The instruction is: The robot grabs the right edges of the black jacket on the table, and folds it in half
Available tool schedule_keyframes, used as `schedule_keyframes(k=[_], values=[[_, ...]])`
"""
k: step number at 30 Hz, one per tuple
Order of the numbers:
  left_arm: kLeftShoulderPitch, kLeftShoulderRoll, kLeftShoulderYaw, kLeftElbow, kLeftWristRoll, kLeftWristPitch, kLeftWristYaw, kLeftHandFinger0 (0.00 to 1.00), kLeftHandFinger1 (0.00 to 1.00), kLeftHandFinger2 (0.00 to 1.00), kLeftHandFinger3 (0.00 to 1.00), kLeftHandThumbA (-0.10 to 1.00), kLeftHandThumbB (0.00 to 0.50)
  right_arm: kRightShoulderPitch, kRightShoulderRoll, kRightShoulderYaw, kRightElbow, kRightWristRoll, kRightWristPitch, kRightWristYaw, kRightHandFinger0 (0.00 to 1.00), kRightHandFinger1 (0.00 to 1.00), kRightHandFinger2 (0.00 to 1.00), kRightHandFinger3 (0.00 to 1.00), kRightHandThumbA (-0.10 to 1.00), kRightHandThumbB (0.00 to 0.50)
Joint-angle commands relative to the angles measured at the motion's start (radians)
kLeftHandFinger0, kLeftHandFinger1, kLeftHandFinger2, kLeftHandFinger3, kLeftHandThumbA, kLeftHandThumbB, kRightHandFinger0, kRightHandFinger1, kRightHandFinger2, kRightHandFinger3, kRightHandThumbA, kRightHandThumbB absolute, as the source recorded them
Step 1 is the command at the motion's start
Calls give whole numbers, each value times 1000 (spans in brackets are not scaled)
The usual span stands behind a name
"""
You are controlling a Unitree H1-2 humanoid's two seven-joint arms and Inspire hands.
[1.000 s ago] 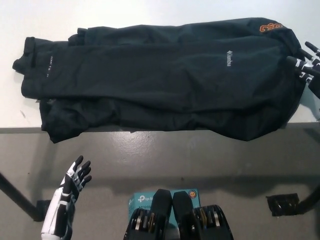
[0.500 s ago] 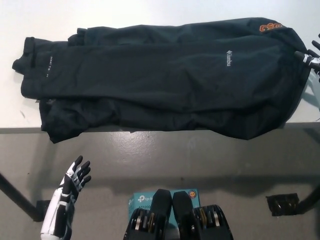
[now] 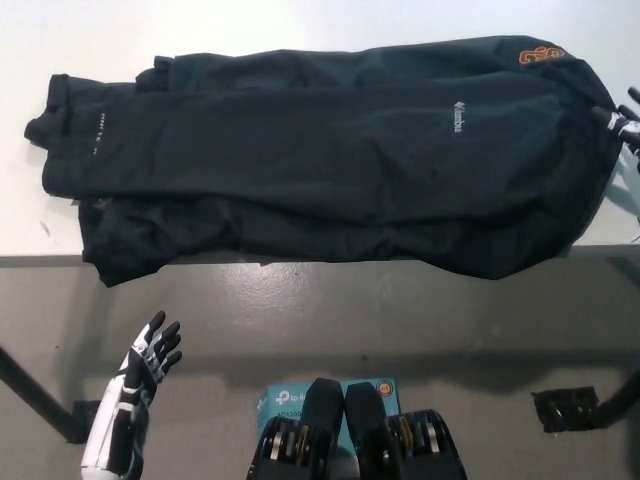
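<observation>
Black right hand (image 3: pixel 625 118) at the black fabric jacket's (image 3: pixel 330 150) right edge, mostly out of frame; grasp unclear. White left hand (image 3: pixel 148 358) hangs low below the white worktop (image 3: pixel 300 25), fingers spread, released.

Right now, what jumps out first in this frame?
A big black jacket sprawls across the white table, its near edge hanging over the front. An orange logo marks its far right corner, where the right hand barely shows at the picture's edge. The left hand rests low at lower left, fingers apart.
</observation>
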Motion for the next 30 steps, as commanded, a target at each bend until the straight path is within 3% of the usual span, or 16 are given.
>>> schedule_keyframes(k=[1,14,18,30], values=[[4,12,3,-23,-6,-30,-11,1000,1000,1000,1000,1000,133,-39,-10,-15,30,-14,-80,11,1000,1000,1000,1000,1000,375],[6,17,16,-22,-15,-39,-8,1000,1000,1000,1000,1000,136,-29,-35,-61,97,0,-128,47,1000,1000,1000,1000,1000,386],[5,19,21,-27,-21,-32,-7,1000,1000,1000,1000,1000,129,-30,-55,-68,87,0,-123,53,1000,1000,1000,1000,1000,412],[4,25,20,-24,-15,-38,-8,1000,1000,1000,1000,1000,115,-46,-60,-94,98,15,-108,62,1000,1000,1000,1000,1000,343]])
